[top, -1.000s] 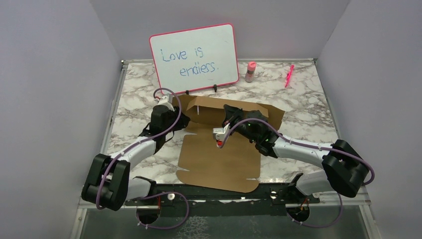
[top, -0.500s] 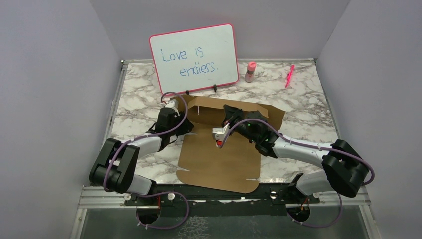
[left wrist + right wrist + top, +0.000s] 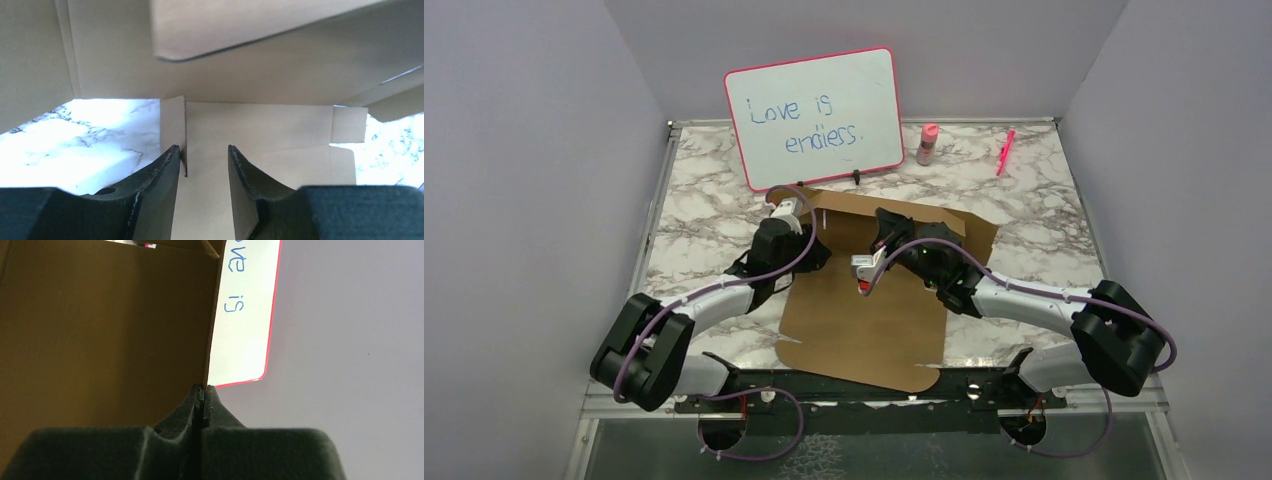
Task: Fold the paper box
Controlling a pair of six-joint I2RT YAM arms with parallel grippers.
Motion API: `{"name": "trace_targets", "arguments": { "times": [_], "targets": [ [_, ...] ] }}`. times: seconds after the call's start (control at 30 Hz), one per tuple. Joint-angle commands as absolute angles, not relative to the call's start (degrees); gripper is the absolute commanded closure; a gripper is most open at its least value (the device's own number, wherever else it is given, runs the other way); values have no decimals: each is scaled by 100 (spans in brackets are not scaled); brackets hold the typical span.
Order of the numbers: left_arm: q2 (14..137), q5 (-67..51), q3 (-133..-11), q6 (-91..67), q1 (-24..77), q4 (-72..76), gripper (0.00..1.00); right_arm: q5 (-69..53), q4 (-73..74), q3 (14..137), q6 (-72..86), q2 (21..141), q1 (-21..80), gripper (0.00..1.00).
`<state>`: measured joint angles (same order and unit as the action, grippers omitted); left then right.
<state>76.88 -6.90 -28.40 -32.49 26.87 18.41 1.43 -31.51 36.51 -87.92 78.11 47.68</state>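
The paper box (image 3: 864, 320) is a brown cardboard sheet lying flat on the marble table, with its back panel (image 3: 844, 212) standing up. My right gripper (image 3: 884, 220) is shut on the top edge of that raised panel; in the right wrist view the cardboard (image 3: 100, 330) runs straight into the pinched gripper (image 3: 205, 386). My left gripper (image 3: 814, 248) is at the box's left side, low over the sheet. In the left wrist view this gripper (image 3: 202, 146) is open, and a small upright cardboard tab (image 3: 172, 125) stands against the inner side of the left finger (image 3: 160, 175), not clamped.
A pink-framed whiteboard (image 3: 814, 115) stands just behind the box. A pink bottle (image 3: 927, 144) and a pink pen (image 3: 1004, 152) are at the back right. Grey walls enclose the table on three sides.
My left gripper has moved slightly right, still at the box's left side. The right gripper and the raised panel have not moved.
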Motion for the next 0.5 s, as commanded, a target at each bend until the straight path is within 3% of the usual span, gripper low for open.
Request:
{"name": "trace_targets", "arguments": {
  "times": [0.0, 0.27, 0.47],
  "targets": [
    [7315, -423, -2966, -3127, 2846, 2103, 59, 196, -3164, 3625, -8807, 7876, 4812, 99],
    [7635, -666, -2910, -2979, 2962, 2349, 59, 338, -3317, 3601, -8791, 8026, 4813, 99],
    [6933, -210, -2718, -2850, 2955, 2234, 57, 355, -3322, 3574, -8798, 7968, 4801, 99]
  ]
}}
